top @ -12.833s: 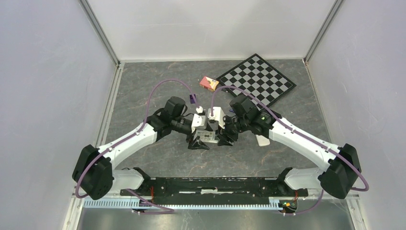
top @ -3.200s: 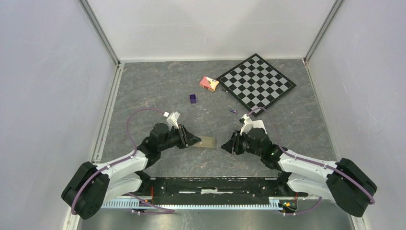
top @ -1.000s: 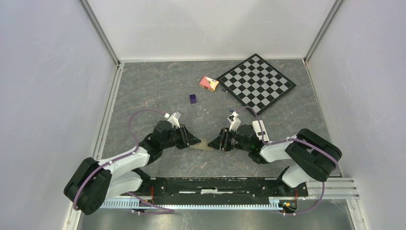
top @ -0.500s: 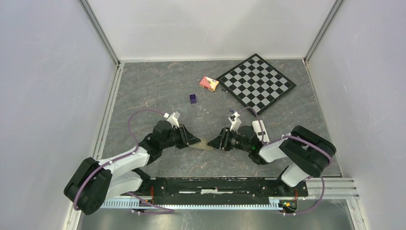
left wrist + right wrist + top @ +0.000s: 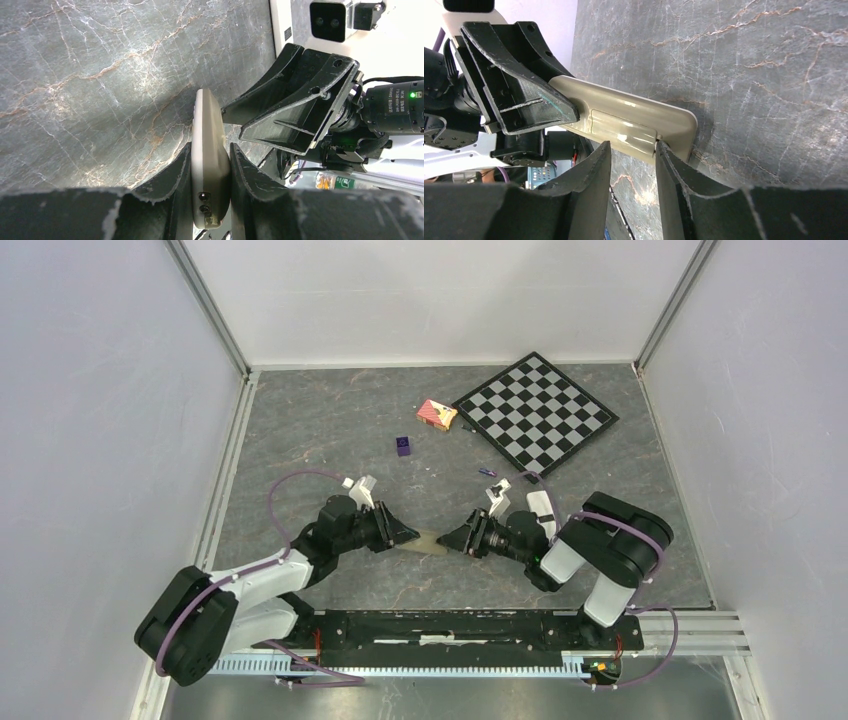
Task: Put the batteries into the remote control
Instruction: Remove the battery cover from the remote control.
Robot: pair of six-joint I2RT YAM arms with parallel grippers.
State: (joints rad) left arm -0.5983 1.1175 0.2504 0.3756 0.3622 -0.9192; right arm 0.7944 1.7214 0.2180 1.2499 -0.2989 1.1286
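Observation:
The remote control (image 5: pixel 428 540) is a slim olive-tan slab held out level above the table. My left gripper (image 5: pixel 405 535) is shut on its near end, one finger on each face. In the right wrist view the remote's back (image 5: pixel 624 122) faces the camera, with the battery cover closed. My right gripper (image 5: pixel 632 146) is open at the free end. One of its fingertips (image 5: pixel 660 148) touches the seam at the cover's end, the other sits just below the remote's edge. One small dark battery (image 5: pixel 487 472) lies on the table behind the right wrist.
A checkered board (image 5: pixel 535 408) lies at the back right with a small red-orange box (image 5: pixel 437 414) beside it. A purple cube (image 5: pixel 402 446) sits on the grey marbled table (image 5: pixel 300 430) behind the left arm. White walls enclose three sides.
The right arm's elbow has swung in toward the centre while its gripper stayed at the remote's free end, jaws slightly narrower. The left gripper has come down, turned and closed on the remote.

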